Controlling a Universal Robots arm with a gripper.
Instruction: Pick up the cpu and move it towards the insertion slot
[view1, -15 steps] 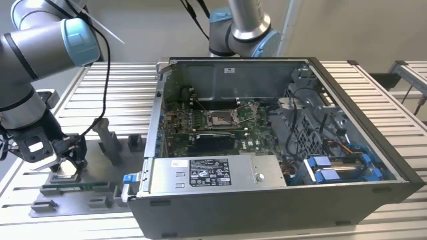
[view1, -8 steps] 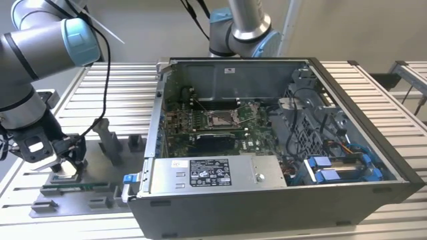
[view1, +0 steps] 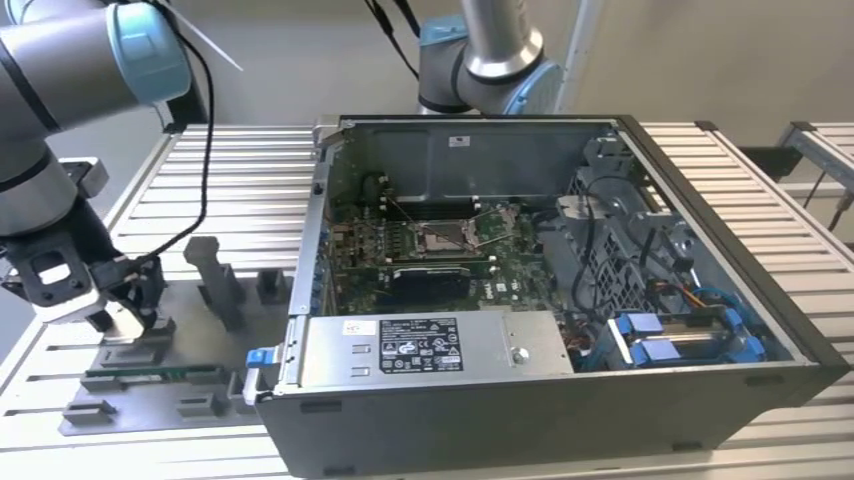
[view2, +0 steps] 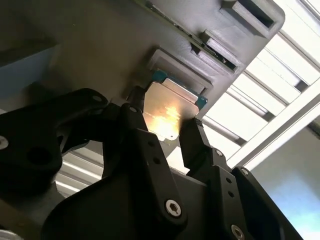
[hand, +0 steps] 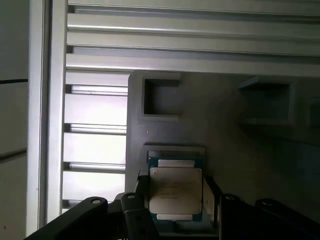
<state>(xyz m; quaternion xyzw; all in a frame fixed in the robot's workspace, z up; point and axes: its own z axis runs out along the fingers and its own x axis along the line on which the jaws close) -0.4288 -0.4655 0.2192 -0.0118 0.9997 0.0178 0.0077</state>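
- The gripper (view2: 165, 120) sat nearest the lens in both wrist views, its black fingers (view2: 135, 135) closed against two opposite edges of the cpu (view2: 172, 105).
- The cpu (hand: 176, 192) was held just above a recess of the grey fixture (hand: 225, 125), with its silver top up and a green rim showing at the ends.
- The fixture (view1: 200, 340) rested on a table (view1: 240, 190) of ribbed aluminium slats, at the exterior view's left. A plain pale wall (view1: 307, 60) stood behind.
- The arm (view1: 54, 150) bent down over the fixture, and a black cable (view1: 203, 150) hung beside it.
- An open case (view1: 534, 420) took up the middle of the table, just beside the fixture on the exterior view's right.
- The slot (view1: 445, 236) lay on the green board (view1: 350, 245) deep inside the case, well apart from the cpu. The case's side wall stood between them.
- Grey posts (view1: 214, 275) rose from the fixture between the gripper and the case.
- A green memory stick (view1: 150, 375) lay along the fixture's near edge.
- A second arm (view1: 481, 50) stood behind the case.
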